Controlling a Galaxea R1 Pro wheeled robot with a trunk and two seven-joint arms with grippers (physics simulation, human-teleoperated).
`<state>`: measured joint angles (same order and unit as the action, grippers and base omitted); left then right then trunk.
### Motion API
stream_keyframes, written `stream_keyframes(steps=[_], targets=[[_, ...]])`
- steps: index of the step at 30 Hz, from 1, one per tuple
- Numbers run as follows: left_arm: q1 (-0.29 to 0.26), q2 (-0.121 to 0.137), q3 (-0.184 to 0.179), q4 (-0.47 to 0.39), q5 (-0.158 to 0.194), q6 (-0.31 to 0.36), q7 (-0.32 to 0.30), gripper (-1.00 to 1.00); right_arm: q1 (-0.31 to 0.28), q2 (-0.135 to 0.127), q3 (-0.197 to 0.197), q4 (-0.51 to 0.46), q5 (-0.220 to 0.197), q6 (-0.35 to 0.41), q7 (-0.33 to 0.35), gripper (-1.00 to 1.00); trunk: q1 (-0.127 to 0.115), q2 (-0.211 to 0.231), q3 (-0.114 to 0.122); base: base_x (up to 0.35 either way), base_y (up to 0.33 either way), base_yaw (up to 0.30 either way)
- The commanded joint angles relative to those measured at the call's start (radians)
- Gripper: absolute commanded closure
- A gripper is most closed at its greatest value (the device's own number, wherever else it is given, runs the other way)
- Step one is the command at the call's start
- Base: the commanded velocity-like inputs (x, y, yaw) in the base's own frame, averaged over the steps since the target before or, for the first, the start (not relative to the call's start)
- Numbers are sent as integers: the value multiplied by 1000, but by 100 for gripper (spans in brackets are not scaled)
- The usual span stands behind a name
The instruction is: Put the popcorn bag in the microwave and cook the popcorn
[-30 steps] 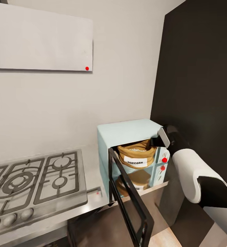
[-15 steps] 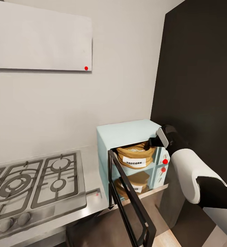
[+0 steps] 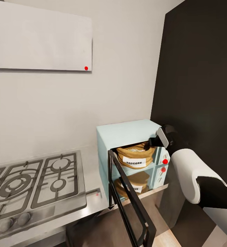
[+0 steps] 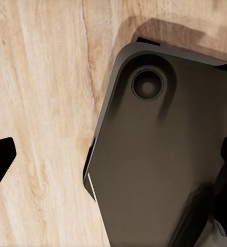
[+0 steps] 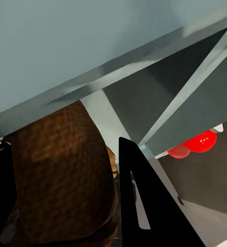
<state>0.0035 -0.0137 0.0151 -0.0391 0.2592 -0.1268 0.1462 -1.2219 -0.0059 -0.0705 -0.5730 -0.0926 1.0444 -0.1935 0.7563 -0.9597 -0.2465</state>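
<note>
The mint-blue microwave [image 3: 125, 133] stands on the steel countertop [image 3: 92, 178] with its dark glass door [image 3: 132, 206] swung open toward me. Inside its cavity sits the mustard-tan popcorn bag [image 3: 135, 158], its white label facing out and whitish popcorn [image 3: 136, 149] showing at its mouth. My right gripper [image 3: 151, 142] reaches in from the right and is shut on the bag's rolled rim [image 5: 62, 170], with one black finger [image 5: 139, 206] beside it. The left gripper [image 4: 113, 159] hangs open over the wooden floor [image 4: 41, 103], nothing between its fingers.
A gas hob [image 3: 34, 181] lies on the counter left of the microwave. Red knobs [image 3: 165, 161] mark the microwave's right panel. A dark tall panel [image 3: 199, 68] walls the right side, and a white wall cabinet [image 3: 41, 37] hangs above. My own dark base [image 4: 159, 164] is below the left gripper.
The camera has shifted slightly. My right gripper has edged the popcorn bag a little further into the microwave; over the last half second nothing visibly moves.
</note>
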Motion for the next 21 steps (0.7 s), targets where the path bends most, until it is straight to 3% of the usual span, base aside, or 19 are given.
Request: stream_keyframes(steps=[1, 4, 5, 21], targets=[[0, 0, 0, -1, 3, -2, 3, -100, -1, 17, 0, -15, 48, 3, -8, 100, 0, 0, -1, 0, 0, 0], [0, -1, 0, -1, 3, -2, 3, -100, -1, 17, 0, -15, 47, 3, -6, 100, 0, 0, -1, 0, 0, 0], [0, -1, 0, -1, 3, -2, 3, -100, -1, 17, 0, -15, 47, 3, -6, -100, 0, 0, -1, 0, 0, 0], [0, -2, -1, -1, 3, -3, 3, -100, -1, 8, -2, -31, 43, 3, 5, -100, 0, 0, -1, -3, 0, 0]])
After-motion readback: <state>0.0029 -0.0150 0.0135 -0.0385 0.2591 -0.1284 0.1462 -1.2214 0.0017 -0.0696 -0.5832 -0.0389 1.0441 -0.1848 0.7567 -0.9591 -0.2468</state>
